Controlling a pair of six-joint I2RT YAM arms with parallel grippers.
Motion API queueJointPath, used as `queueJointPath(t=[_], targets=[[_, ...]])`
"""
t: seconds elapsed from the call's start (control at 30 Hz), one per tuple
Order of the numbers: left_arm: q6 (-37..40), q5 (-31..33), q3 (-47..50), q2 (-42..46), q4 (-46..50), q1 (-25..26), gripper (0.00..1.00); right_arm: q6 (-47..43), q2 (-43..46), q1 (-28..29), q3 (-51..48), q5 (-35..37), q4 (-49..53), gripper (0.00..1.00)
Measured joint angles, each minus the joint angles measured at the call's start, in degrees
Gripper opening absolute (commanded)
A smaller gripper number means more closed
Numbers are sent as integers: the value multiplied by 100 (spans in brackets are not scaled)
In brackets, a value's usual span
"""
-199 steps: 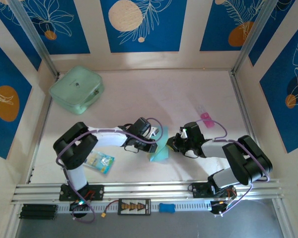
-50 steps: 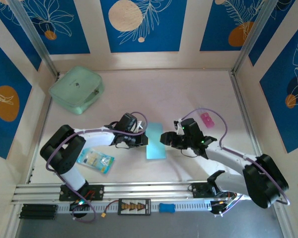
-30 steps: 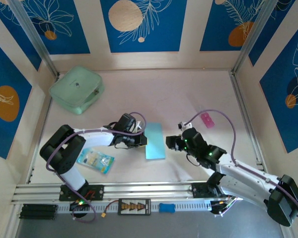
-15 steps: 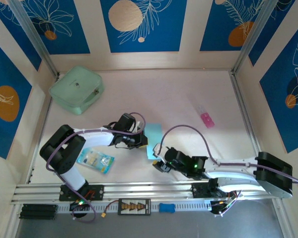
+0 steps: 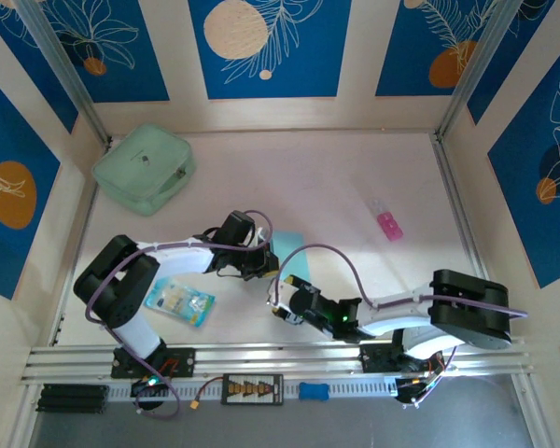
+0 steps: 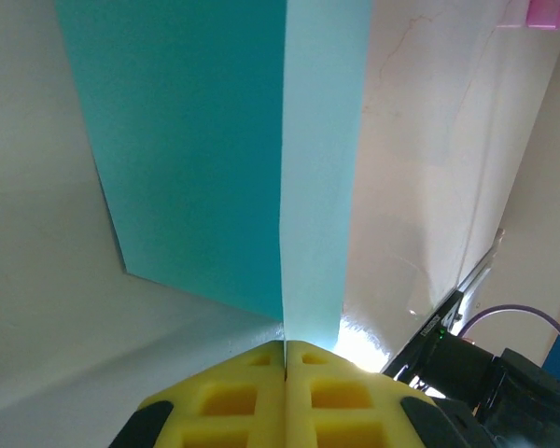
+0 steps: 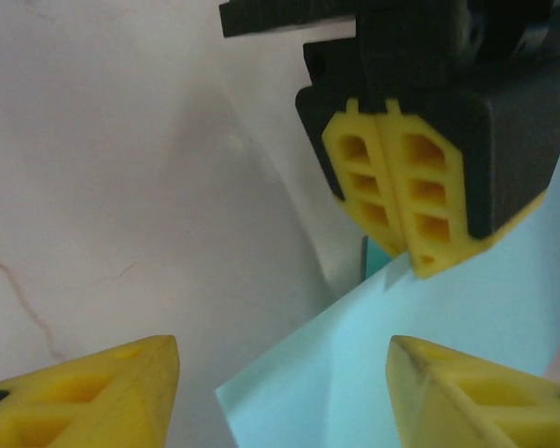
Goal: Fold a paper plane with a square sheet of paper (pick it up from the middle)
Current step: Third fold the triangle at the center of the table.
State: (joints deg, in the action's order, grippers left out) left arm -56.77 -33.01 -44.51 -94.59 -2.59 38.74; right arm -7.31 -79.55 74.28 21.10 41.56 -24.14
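Two yellow fingers of the left gripper are pressed together on the near edge of the square sheet of paper. In the left wrist view the sheet's crease runs straight into their seam, darker teal on one side and pale blue on the other. From above, that crease cannot be made out; the sheet lies mid-table between both grippers. The right wrist view shows the right gripper with its fingers well apart and gripping nothing, a corner of the sheet below them. The overhead view also takes in the mint-green pouch at far left and the printed packet beside the left arm.
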Motion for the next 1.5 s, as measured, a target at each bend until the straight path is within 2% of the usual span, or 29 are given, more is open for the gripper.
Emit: queueJointPath(t=[0.2, 0.43, 1.07, 1.3, 1.5], targets=[[-22, 0, 0, 0, 0, 0, 5, -79, -264, 181, 33, 472, -210, 48], [-37, 0, 0, 0, -2, -2, 5, 11, -267, 275, 31, 649, -203, 40], [-85, -24, 0, 0, -109, -28, 6, 138, 15, 341, -177, 866, -249, 23], [-129, -26, 0, 0, -111, -28, 6, 181, 22, 341, -179, 870, -269, 21], [-129, -28, 0, 0, -111, -39, 6, 249, 22, 341, -179, 951, -293, 15]])
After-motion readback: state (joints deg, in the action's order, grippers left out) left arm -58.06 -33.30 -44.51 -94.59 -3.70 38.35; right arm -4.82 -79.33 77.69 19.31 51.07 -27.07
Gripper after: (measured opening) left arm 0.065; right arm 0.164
